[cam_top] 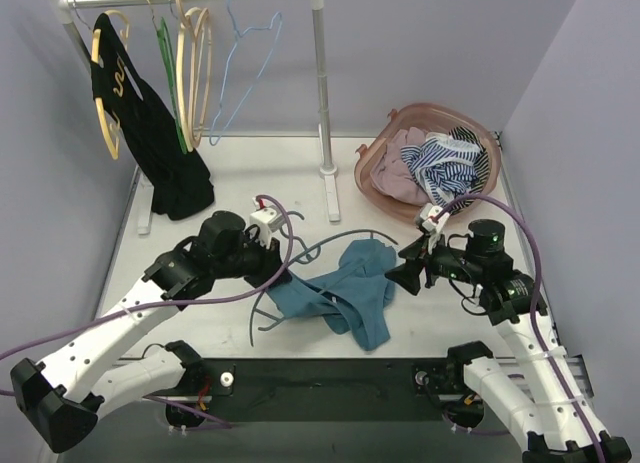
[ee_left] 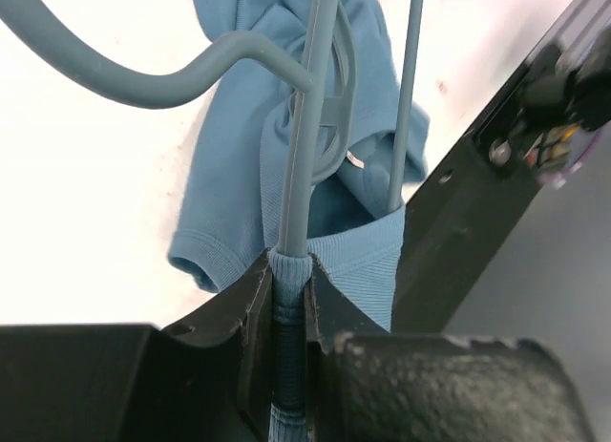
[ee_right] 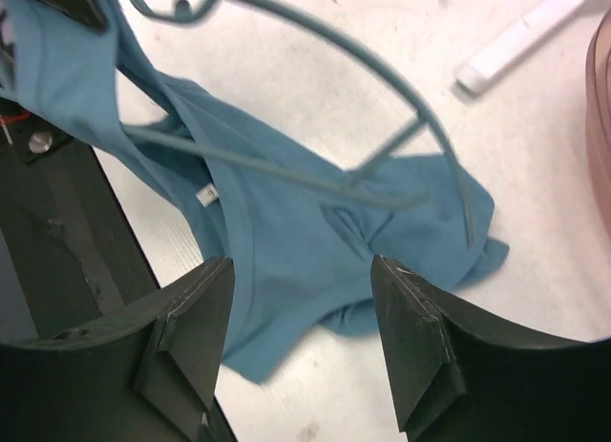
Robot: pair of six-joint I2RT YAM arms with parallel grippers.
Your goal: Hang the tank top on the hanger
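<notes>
The teal-blue tank top (cam_top: 352,291) lies crumpled on the table between my arms. The thin dark teal hanger (cam_top: 325,245) lies over and partly through it, its hook curving toward the back. My left gripper (cam_top: 277,270) is shut on the hanger's rod (ee_left: 305,127), with a ribbed edge of the tank top (ee_left: 239,165) wrapped round the rod inside the jaws. My right gripper (cam_top: 400,275) is open and empty, hovering well above the tank top's (ee_right: 296,232) right side. The hanger's arc (ee_right: 382,89) lies beyond its fingers.
A white clothes rack (cam_top: 322,103) stands at the back with a black garment (cam_top: 150,133), a green hanger (cam_top: 172,88), wooden hangers (cam_top: 195,68) and a pale blue wire hanger (cam_top: 245,58). A pink basket (cam_top: 375,168) with striped cloth (cam_top: 450,163) sits back right.
</notes>
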